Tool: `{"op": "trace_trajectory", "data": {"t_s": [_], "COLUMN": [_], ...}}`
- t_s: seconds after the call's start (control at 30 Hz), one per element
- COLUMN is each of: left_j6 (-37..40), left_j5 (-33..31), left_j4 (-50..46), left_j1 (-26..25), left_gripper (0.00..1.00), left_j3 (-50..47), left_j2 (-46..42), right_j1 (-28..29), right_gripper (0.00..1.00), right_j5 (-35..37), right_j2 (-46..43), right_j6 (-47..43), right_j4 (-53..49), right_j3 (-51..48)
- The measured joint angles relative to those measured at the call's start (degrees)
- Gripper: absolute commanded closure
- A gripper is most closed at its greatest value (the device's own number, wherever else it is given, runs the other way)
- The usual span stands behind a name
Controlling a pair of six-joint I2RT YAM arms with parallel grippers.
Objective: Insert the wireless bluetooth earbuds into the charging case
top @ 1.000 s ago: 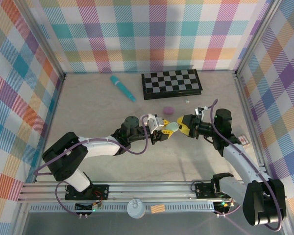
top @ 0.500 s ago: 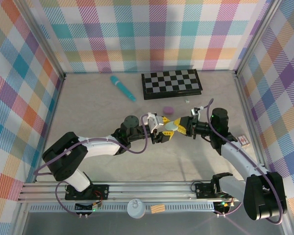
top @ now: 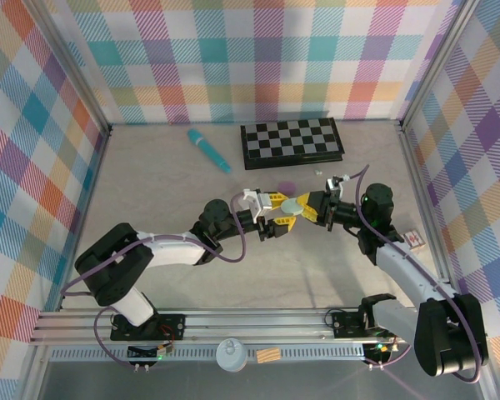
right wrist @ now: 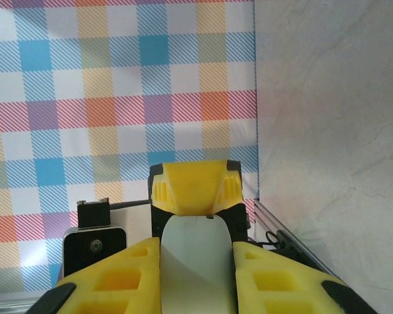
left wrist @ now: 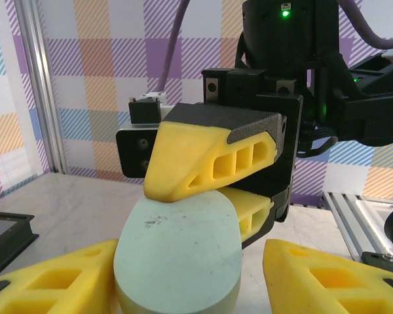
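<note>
Right end effector [top: 307, 207] pinches charging case [top: 293, 205]; left end effector [top: 279, 212] spread.

Mid-table: blocked by left gripper [top: 281, 213] and right gripper [top: 305, 208], set tip to tip, pale green case [top: 294, 204] between. Just beyond: small purple object [top: 287, 185]. Far side: taken up by checkerboard [top: 292, 143] and teal stick [top: 208, 150]. Far-left, near-centre and far-right tabletop [top: 150, 187]: left open.

No legible text, label or number anywhere.
</note>
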Motion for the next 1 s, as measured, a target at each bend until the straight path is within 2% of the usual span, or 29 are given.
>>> {"op": "trace_trajectory", "data": {"t_s": [0.63,0.93,1.0], "left_j6": [-1.55,-2.69,-2.93], "left_j5": [0.15,0.22,0.42], "left_j4": [2.43,3.76,3.87], "left_j1": [0.00,-0.02,-0.02], "left_gripper": [0.45,0.53,0.57], "left_j3": [0.02,0.02,0.02], "left_j2": [2.58,2.58,2.58], "right_j1": [0.74,1.14,1.14], "right_gripper": [0.77,0.77,0.77], "right_j5": [0.66,0.87,0.98], "right_j2": [-2.38,-2.38,-2.38], "right_j6": [1.73,1.64,1.64], "right_j4": [1.31,1.11,1.11], "right_j3": [-0.20,-0.20,-0.20]}}
